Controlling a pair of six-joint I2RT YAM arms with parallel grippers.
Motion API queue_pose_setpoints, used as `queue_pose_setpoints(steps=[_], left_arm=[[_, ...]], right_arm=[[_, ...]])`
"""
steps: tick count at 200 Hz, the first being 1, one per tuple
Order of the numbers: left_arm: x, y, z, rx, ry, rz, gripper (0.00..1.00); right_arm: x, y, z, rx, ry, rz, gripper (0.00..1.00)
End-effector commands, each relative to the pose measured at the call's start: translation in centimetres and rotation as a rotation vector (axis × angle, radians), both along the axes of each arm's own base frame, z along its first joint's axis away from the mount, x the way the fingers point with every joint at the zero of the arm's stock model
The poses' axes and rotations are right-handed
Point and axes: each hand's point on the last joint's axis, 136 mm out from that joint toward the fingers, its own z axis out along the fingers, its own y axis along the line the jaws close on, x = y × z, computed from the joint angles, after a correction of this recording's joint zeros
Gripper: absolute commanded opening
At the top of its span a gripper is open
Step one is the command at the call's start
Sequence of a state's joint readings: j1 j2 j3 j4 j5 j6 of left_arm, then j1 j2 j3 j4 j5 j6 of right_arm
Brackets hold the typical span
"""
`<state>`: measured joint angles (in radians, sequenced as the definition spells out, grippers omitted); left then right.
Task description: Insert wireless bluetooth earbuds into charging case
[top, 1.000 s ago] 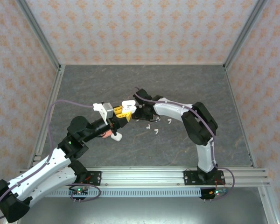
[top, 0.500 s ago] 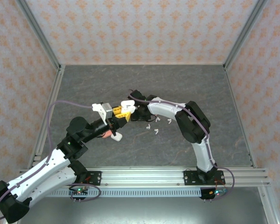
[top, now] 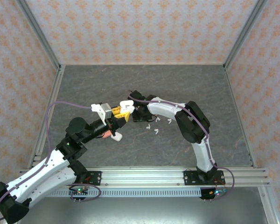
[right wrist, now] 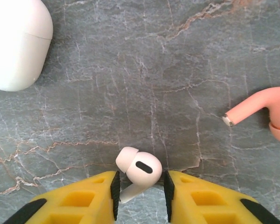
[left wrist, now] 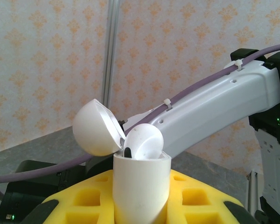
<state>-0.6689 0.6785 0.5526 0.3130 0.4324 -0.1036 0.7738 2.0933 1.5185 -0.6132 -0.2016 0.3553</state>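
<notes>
The left pincer (left wrist: 141, 211) clamps an open white case (left wrist: 141, 186) with an earbud (left wrist: 142, 143) seated inside, while the right pincer (right wrist: 141, 193) closely brackets a loose earbud (right wrist: 139, 169) lying on the counter (right wrist: 154, 70), actual grip unclear.

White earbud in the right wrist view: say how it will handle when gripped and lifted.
The glossy, rounded white earbud is likely to slip or squirt out from the pads of the right gripper. It is tiny, so probably very light. Gripped at the bulb, with its stem off-centre, it may swivel when lifted.
</notes>
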Motion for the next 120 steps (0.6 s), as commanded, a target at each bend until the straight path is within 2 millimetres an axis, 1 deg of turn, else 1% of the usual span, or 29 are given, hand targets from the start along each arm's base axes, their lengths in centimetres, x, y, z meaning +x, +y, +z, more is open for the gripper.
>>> queue_pose_setpoints(steps=[1, 25, 60, 100, 120], left_arm=[[-0.2, 0.2, 0.1, 0.002, -0.015, 0.011, 0.00], [-0.1, 0.2, 0.0, 0.003, -0.014, 0.013, 0.00], [0.0, 0.1, -0.1, 0.006, -0.009, 0.013, 0.00], [0.0, 0.2, -0.1, 0.006, -0.011, 0.015, 0.00], [0.0, 0.1, -0.1, 0.006, -0.011, 0.015, 0.00]], right_arm=[[-1.4, -2.0, -0.1, -0.090, 0.026, 0.011, 0.30], [-1.5, -2.3, 0.2, -0.097, 0.021, 0.013, 0.25], [-1.5, -2.2, 0.8, -0.090, 0.015, 0.018, 0.24], [-0.7, -0.8, 3.6, -0.021, -0.027, 0.033, 0.29], [0.0, -0.6, 4.0, -0.033, -0.044, 0.043, 0.35]])
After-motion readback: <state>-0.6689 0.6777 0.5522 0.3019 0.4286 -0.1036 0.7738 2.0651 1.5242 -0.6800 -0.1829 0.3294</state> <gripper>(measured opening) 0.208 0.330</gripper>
